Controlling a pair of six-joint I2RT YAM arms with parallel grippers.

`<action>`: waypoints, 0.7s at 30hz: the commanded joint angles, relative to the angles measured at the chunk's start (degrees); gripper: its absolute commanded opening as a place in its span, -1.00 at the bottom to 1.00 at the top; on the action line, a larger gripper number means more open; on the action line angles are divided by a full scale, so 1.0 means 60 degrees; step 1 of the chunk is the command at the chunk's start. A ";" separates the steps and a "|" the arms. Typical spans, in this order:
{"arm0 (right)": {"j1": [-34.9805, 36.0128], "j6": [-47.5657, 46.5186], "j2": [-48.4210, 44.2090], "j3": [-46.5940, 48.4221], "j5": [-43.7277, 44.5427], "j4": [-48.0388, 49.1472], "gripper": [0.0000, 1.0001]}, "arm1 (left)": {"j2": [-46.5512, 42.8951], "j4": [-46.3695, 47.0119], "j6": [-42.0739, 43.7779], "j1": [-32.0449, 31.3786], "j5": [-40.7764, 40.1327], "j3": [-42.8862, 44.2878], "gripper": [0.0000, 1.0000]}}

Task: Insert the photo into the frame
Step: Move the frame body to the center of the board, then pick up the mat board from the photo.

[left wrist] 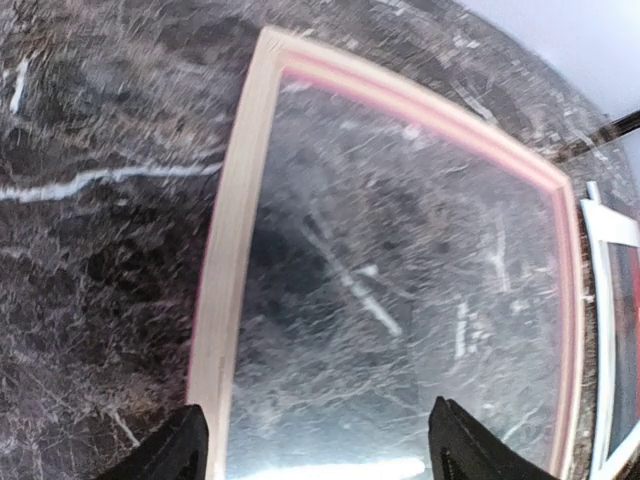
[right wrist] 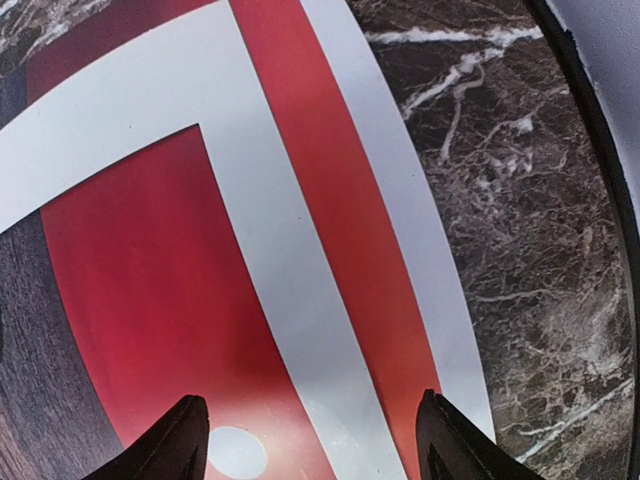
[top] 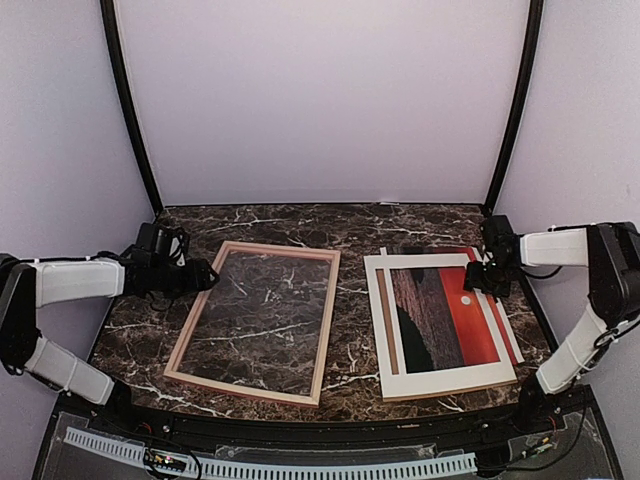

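Presently, the dark marble bench [top: 350,225] carries the frame [top: 280,248] lying flat at centre-left, with the marble showing through it. Beside it, at lower right and not touching, the photo [top: 440,320] lies face up. The left fingers [left wrist: 180,445] stand apart at the frame's left rail. The right fingers [right wrist: 185,435] stand apart above the photo's right border.

One frame [top: 329,310] — one photo [top: 440,320], one red-and-white sheet [right wrist: 335,200].
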 commanded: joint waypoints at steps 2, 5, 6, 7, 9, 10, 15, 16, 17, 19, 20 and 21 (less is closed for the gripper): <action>-0.0058 -0.0250 0.0574 0.0341 -0.0389 0.0427 0.40 | -0.1036 0.0761 -0.0182 -0.0361 0.1260 0.0097 0.64; -0.0058 -0.0307 0.0734 0.0298 -0.0387 0.0609 0.38 | -0.1128 0.0820 -0.0044 -0.1110 0.1262 0.0434 0.66; -0.0065 -0.0316 0.0810 0.0311 -0.0365 0.0630 0.37 | -0.1057 0.0939 -0.0022 -0.1286 0.1181 0.0491 0.66; -0.0059 -0.0350 0.0891 0.0318 -0.0363 0.0649 0.36 | -0.1004 0.1008 -0.0025 -0.1659 0.1136 0.0596 0.66; -0.0058 -0.0378 0.0967 0.0268 -0.0362 0.0719 0.34 | -0.0733 0.1268 -0.0071 -0.2184 0.1086 0.0787 0.66; -0.0058 -0.0376 0.0998 0.0225 -0.0362 0.0763 0.33 | -0.0479 0.1326 -0.0102 -0.2517 0.1069 0.0858 0.66; -0.0058 -0.0405 0.0953 -0.0069 -0.0146 0.0836 0.12 | 0.0575 0.1510 -0.0131 -0.3601 0.0922 0.1635 0.64; -0.0058 -0.0405 0.0898 -0.0149 -0.0079 0.0853 0.03 | 0.0874 0.1498 -0.0124 -0.3857 0.0906 0.1758 0.63; -0.0058 -0.0405 0.0825 -0.0225 -0.0006 0.0864 -0.04 | 0.1017 0.1489 -0.0128 -0.3992 0.0873 0.1986 0.62; -0.0058 -0.0373 0.0689 -0.0366 0.0131 0.0901 -0.18 | 0.1443 0.1480 -0.0120 -0.4339 0.0863 0.2319 0.61; -0.0058 -0.0326 0.0605 -0.0441 0.0135 0.0912 -0.24 | 0.1725 0.1454 -0.0099 -0.4547 0.0855 0.2577 0.60; -0.0058 -0.0287 0.0526 -0.0503 0.0105 0.0956 -0.31 | 0.1859 0.1354 -0.0093 -0.4652 0.0838 0.2713 0.59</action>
